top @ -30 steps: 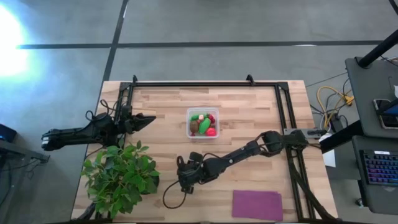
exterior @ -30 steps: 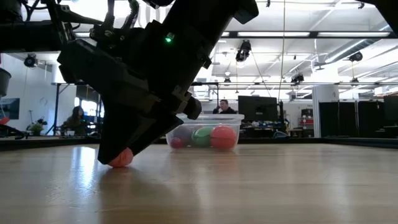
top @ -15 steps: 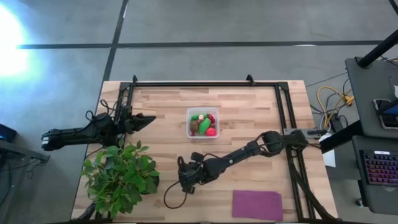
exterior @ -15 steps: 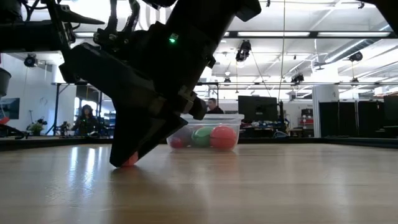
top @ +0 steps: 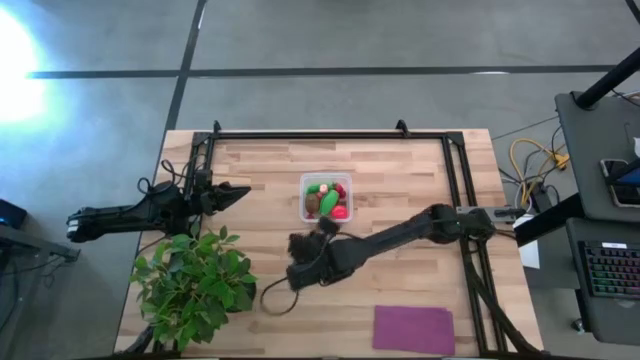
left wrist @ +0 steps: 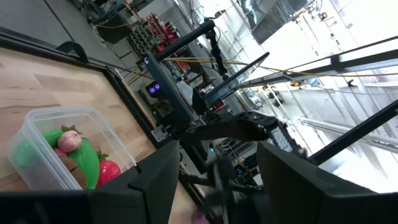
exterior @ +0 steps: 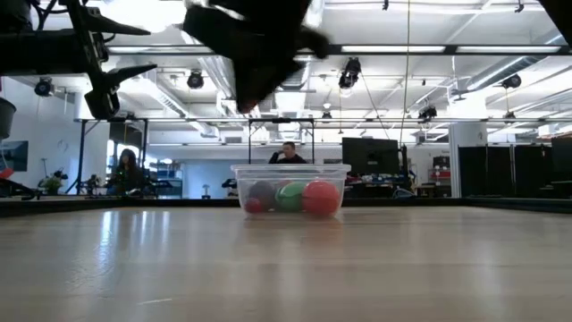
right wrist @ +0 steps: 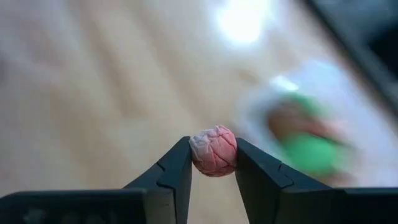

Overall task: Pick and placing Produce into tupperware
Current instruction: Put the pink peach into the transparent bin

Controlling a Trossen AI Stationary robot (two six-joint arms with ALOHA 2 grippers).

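Observation:
The clear tupperware [top: 326,198] stands mid-table with green, brown and red produce inside; it also shows in the low view [exterior: 290,190] and the left wrist view [left wrist: 56,155]. My right gripper [right wrist: 213,163] hangs above the table, near-left of the tupperware [top: 305,250], shut on a small pink, bumpy piece of produce [right wrist: 213,150]. In the low view only its dark fingers [exterior: 259,85] show, high up. My left gripper [top: 238,192] waits open at the table's left side, pointing level toward the tupperware. My right gripper pinches the pink piece by its two opposite sides [right wrist: 196,154] between its two fingertips. The fingers slant down from the table's right. The piece sits at their free ends, lifted clear of the table.
A leafy green plant [top: 195,280] fills the near left corner. A purple mat [top: 413,328] lies at the near edge, right of centre. A black cable loop [top: 275,300] hangs under the right arm. A black frame rail [top: 330,133] runs along the far edge. People show in the room behind.
My right gripper, which stood with its fingertips on the table at the pink piece, has risen with it and swung a little toward the tupperware, tipping less steeply. The piece is now lifted clear of the table.

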